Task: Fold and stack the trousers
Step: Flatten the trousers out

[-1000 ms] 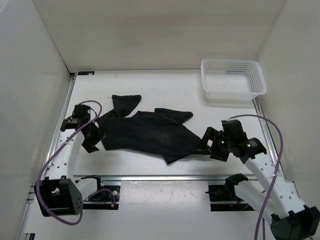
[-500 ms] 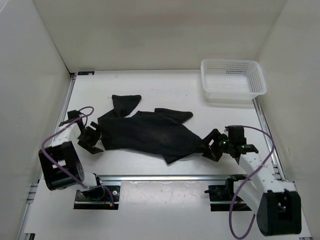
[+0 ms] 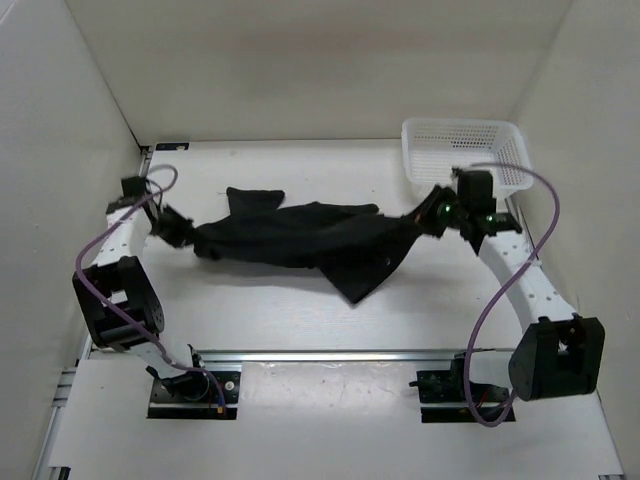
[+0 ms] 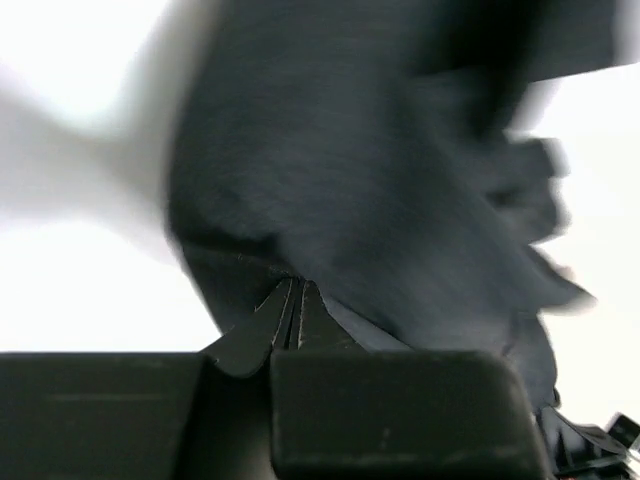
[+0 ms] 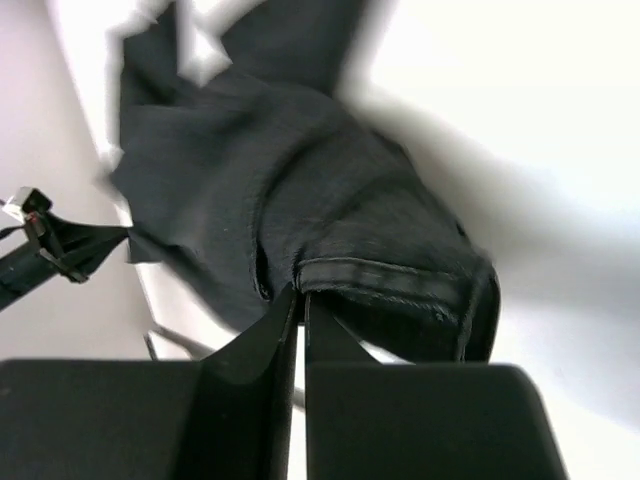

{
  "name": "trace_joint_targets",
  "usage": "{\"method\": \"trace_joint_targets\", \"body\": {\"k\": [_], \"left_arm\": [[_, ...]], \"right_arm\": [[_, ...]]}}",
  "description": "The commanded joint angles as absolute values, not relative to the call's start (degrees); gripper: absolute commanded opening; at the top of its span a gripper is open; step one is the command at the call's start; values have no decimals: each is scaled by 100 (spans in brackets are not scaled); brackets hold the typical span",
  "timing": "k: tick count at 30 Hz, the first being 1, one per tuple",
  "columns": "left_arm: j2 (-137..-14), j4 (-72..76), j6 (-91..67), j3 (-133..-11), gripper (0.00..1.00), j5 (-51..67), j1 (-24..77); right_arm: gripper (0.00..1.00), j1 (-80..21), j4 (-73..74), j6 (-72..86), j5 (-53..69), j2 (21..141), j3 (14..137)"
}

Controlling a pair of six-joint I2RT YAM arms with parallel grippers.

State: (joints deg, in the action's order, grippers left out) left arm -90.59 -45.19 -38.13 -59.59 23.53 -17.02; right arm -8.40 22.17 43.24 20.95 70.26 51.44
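The black trousers [image 3: 300, 240] hang stretched between both arms above the middle of the table, sagging with a fold drooping toward the front. My left gripper [image 3: 187, 234] is shut on the trousers' left end [image 4: 330, 200]; its jaws pinch the cloth edge at their tips. At the right, my right gripper [image 3: 418, 222] is shut on a hemmed edge of the trousers [image 5: 400, 280], close to the basket. One trouser leg end [image 3: 250, 198] sticks out toward the back left.
A white mesh basket [image 3: 466, 158] stands at the back right corner, just behind the right gripper. White walls close in left, right and back. Metal rails [image 3: 320, 355] run along the front edge by the arm bases.
Both grippers closed on the trousers' ends and lifted them off the table, moving toward the back. The cloth went from lying flat to hanging stretched between the arms.
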Motion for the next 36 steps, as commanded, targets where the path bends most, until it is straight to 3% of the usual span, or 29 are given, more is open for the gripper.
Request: {"method": "trace_joint_targets", "body": {"k": [1, 6, 9, 12, 15, 16, 20, 23, 24, 25, 27, 29, 36], "left_arm": [[-8806, -4454, -3955, -7712, 10, 2479, -1592], [-9299, -6106, -3710, -11837, 10, 1978, -1371], [-9133, -6653, -3499, -12952, 10, 1855, -1371], [-8334, -6574, -3367, -12299, 10, 1662, -1371], [-7595, -6171, -3296, -10613, 10, 1854, -1371], [-7463, -6048, -3244, -9660, 10, 1915, -1197], [-7426, -5714, -3182, -8044, 10, 1583, -205], [-7760, -5275, -3305, -7508, 27, 1266, 675], [-8065, -5186, -3305, -7506, 42, 1266, 842], [-8268, -5186, -3305, -7506, 71, 1144, 983], [-8699, -5186, -3305, -7575, 91, 836, 1282], [-9349, -5186, -3305, -7628, 98, 477, 1336], [-10871, -4904, -3305, -7848, 96, 755, 1213]], "right_arm": [[0, -817, 2459, 3964, 1618, 7407, 6702], [0, -817, 3294, 3516, 1564, 7787, 9836], [0, -765, 3638, 3437, 1293, 7473, 10230], [0, -765, 3639, 3437, 854, 6710, 9539], [0, -765, 3831, 3437, 502, 5997, 8221], [0, -765, 3936, 3437, 249, 5864, 7922], [0, -703, 4333, 3375, -52, 5389, 6787], [0, -703, 4474, 3375, -105, 5116, 6338], [0, -703, 4543, 3375, -105, 5115, 6337], [0, -703, 4622, 3375, -105, 5063, 6337], [0, -703, 4693, 3322, -176, 5063, 6390], [0, -651, 4746, 3261, -229, 5062, 6460], [0, -650, 4975, 3085, -422, 5062, 6820]]}}
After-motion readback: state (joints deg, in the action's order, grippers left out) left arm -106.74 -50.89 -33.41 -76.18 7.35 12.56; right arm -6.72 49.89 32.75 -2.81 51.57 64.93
